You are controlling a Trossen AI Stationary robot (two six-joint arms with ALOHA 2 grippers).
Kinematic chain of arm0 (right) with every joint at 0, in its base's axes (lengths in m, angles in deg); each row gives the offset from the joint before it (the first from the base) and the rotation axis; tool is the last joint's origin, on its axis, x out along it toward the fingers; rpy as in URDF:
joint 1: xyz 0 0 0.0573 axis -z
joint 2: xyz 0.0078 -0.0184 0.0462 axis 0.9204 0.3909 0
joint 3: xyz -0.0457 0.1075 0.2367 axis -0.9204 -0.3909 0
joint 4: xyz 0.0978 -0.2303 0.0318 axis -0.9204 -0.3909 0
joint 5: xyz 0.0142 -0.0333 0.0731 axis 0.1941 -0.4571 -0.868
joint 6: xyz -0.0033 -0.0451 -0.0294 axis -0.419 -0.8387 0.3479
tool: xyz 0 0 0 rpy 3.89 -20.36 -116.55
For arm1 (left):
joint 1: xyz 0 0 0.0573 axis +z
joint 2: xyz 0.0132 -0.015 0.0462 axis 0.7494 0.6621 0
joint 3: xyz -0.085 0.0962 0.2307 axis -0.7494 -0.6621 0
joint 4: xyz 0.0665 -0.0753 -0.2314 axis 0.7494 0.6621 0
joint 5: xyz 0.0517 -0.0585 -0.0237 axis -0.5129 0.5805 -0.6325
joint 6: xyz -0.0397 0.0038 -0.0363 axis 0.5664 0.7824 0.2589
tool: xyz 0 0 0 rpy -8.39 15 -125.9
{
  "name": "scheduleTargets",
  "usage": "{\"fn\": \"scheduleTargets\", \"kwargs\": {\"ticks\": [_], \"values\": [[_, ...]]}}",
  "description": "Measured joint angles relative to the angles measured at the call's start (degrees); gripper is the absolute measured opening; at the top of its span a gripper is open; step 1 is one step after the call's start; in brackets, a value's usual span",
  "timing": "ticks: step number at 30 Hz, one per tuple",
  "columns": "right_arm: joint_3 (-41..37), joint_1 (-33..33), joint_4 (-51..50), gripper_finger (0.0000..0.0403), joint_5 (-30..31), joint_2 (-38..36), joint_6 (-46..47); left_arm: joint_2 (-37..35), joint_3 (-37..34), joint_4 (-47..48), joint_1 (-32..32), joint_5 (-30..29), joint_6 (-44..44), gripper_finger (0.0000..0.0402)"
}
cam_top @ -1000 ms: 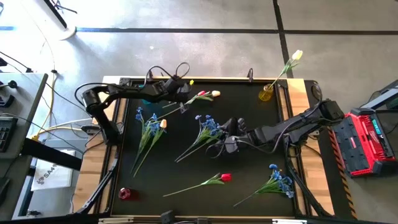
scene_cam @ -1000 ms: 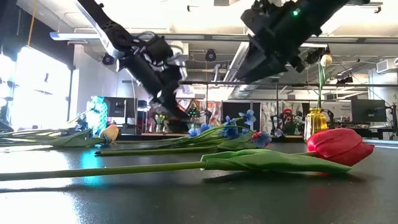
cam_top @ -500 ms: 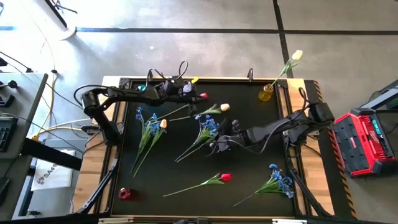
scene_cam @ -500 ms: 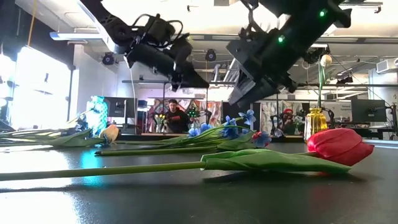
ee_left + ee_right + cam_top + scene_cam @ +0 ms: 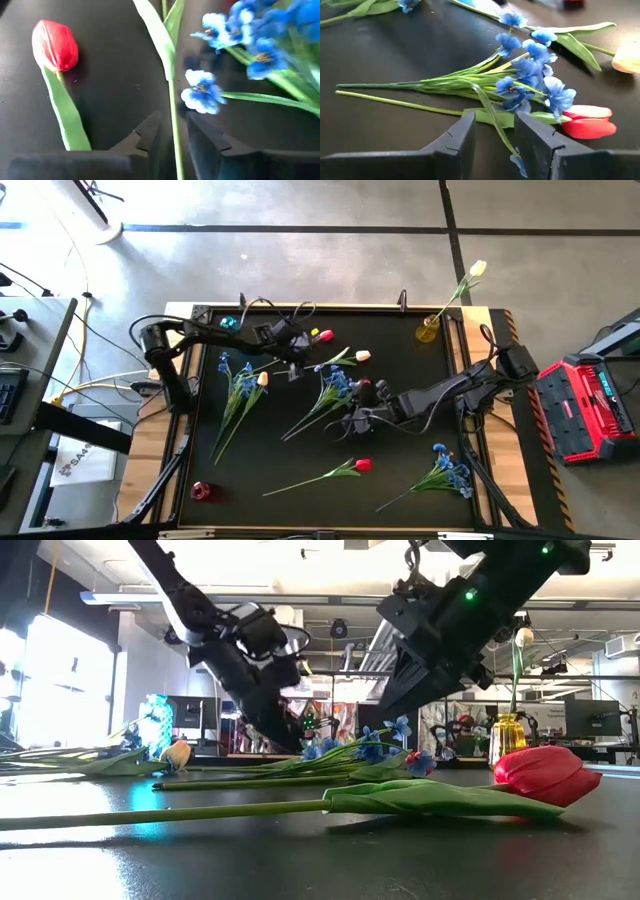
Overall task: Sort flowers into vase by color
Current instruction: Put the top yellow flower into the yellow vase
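Observation:
My left gripper (image 5: 296, 368) (image 5: 172, 125) is open and low over the table's far middle. Its fingers stand on either side of the thin green stem (image 5: 172, 100) of a cream tulip (image 5: 362, 356) that lies on the mat. A red tulip (image 5: 325, 335) (image 5: 55, 45) lies beside it. My right gripper (image 5: 343, 425) (image 5: 495, 130) is open just above the flower end of a blue spray (image 5: 335, 385) (image 5: 530, 75) lying mid-table. One green leaf (image 5: 492, 120) runs between its fingers. Another red tulip head (image 5: 585, 125) lies by the spray.
A yellow vase (image 5: 428, 330) at the far right holds a cream tulip (image 5: 478, 268). A teal vase (image 5: 228, 323) stands far left and a red vase (image 5: 200, 491) near left. More flowers lie on the mat: a blue spray with a cream tulip (image 5: 240, 385), a red tulip (image 5: 360, 465), a blue spray (image 5: 450, 470).
My left gripper has risen, then come down toward the near edge over the cream tulip's stem. The cream tulip has slid toward the right and near edges, apart from the red tulip. My right gripper has come down toward the left and near edges, to the blue spray's flower end.

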Motion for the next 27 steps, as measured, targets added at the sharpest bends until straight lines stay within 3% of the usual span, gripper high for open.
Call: {"fn": "scheduleTargets", "kwargs": {"ticks": [3,11,17,23,27], "values": [[0.0,-0.9,0.3,0.0124,0.2,0.0,0.0,2.7,0.0,-3.5,-0.3,-3.4,2.2,0.0109],[0.0,-3.3,0.3,0.0124,0.4,0.0,0.0,5.9,0.1,-5.8,-0.3,-1.8,3.3,0.0133],[0.0,-3.8,0.3,0.0124,0.4,0.0,0.0,8.1,0.4,-6.4,-0.4,-1.7,3.9,0.0093],[0.0,-3.3,0.3,0.0124,0.5,0.0,-0.6,7.8,0.3,-6.9,-0.4,-2.7,4.7,0.0013],[0.0,-3.5,-1.2,0.0124,5.3,-0.6,-1.6,7.8,0.2,-8.8,-0.1,-3.0,7.5,0.001]]}}
